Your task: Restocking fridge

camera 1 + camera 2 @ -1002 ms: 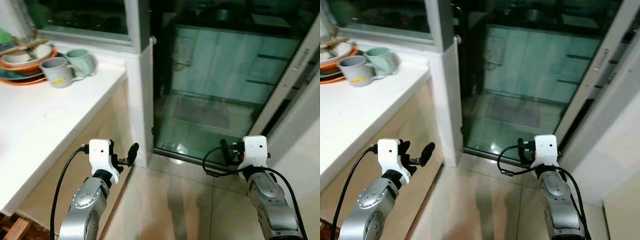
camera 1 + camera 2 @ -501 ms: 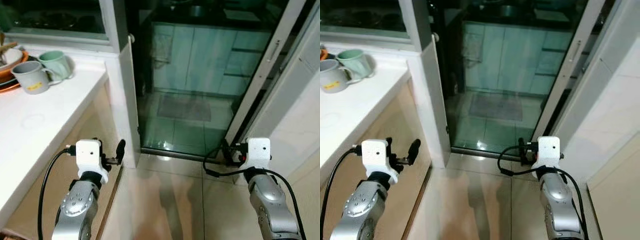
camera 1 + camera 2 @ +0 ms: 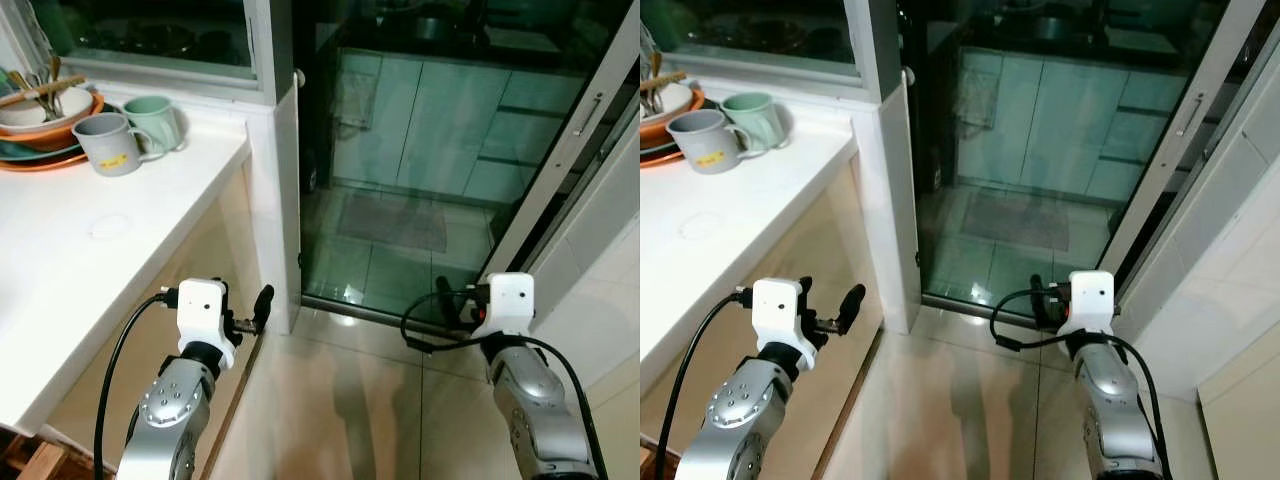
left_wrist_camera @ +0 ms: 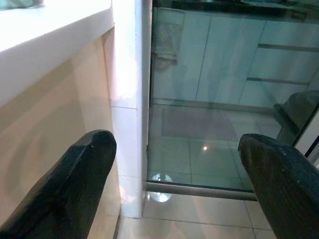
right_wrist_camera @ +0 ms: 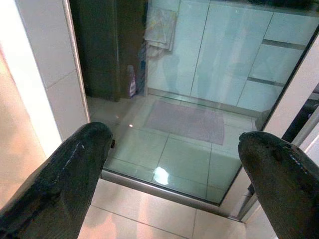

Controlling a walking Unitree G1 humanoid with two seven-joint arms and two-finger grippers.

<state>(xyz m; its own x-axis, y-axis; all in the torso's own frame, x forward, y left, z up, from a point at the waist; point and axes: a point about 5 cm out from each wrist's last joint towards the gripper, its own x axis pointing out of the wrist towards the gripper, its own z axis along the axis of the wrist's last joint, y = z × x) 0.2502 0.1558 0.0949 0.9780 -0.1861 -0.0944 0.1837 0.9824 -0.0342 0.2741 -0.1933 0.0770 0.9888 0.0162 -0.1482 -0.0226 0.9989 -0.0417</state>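
Left gripper [image 4: 174, 164]: fingers wide apart, empty, near the white counter [image 3: 90, 260]. Right gripper [image 5: 174, 164]: fingers wide apart, empty, before the glass sliding door [image 3: 440, 150]. Two mugs [image 3: 130, 135] far left. Fridge: cannot tell.

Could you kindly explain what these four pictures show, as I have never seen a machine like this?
It is a walking household robot. Two pictures come from cameras in its head, looking down at its silver arms; two come from cameras on its wrists, looking between each tool's black fingers. The left tool and right tool are both open and hold nothing. On the left, a white counter carries two mugs and stacked bowls. Ahead is a glass door with a mat beyond. No fridge is visible.
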